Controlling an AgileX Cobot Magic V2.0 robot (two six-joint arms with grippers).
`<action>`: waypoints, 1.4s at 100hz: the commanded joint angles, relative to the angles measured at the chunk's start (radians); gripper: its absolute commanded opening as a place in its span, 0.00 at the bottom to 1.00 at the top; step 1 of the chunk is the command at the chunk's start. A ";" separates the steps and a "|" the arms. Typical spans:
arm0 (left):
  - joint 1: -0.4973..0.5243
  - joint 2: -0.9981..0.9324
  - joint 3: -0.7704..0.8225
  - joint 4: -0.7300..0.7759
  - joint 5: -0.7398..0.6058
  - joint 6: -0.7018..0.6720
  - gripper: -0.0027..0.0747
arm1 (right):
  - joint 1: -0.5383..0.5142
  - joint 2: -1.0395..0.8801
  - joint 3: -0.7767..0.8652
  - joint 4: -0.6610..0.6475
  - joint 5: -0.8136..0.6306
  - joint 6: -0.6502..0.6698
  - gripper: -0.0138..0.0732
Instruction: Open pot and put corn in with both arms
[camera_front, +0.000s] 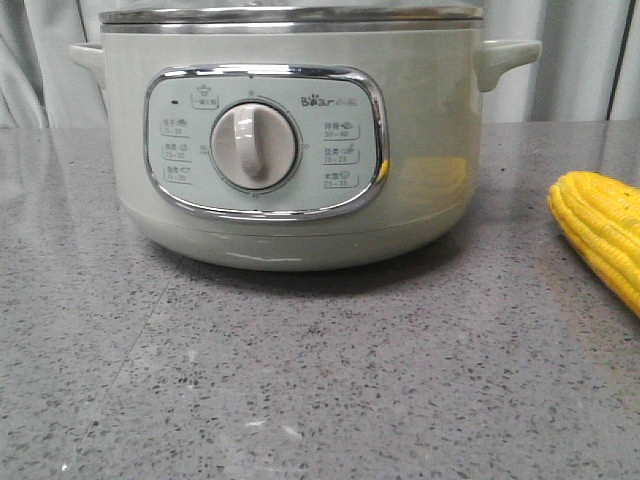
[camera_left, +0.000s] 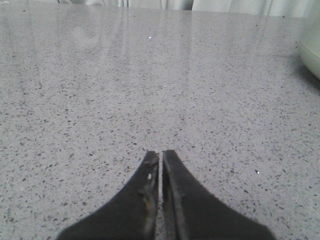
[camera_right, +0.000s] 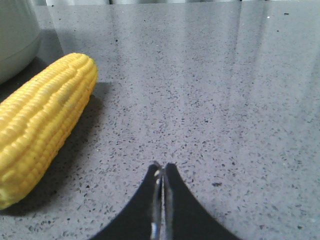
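Front view: pot (camera_front: 290, 140), lid (camera_front: 290, 15) on, stands mid-table (camera_front: 300, 400), corn (camera_front: 605, 235) lying apart to its right; left wrist view: left gripper (camera_left: 161, 157) closed, empty, above bare table; right wrist view: right gripper (camera_right: 161, 170) closed, empty, beside corn.

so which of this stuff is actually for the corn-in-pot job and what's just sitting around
For the job:
pot, lid still on
corn, lying on the table to the pot's right
left gripper, jaws shut
right gripper, jaws shut

Just there:
grey speckled table
curtain behind
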 joint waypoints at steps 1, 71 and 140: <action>-0.007 -0.029 0.022 0.001 -0.087 -0.006 0.01 | -0.007 -0.023 0.018 -0.001 -0.097 -0.006 0.09; -0.007 -0.029 0.022 -0.005 -0.389 -0.006 0.01 | -0.007 -0.023 0.018 0.002 -0.427 -0.006 0.09; -0.007 -0.016 -0.048 -0.061 -0.345 -0.001 0.01 | -0.007 -0.023 -0.023 -0.008 -0.239 -0.006 0.09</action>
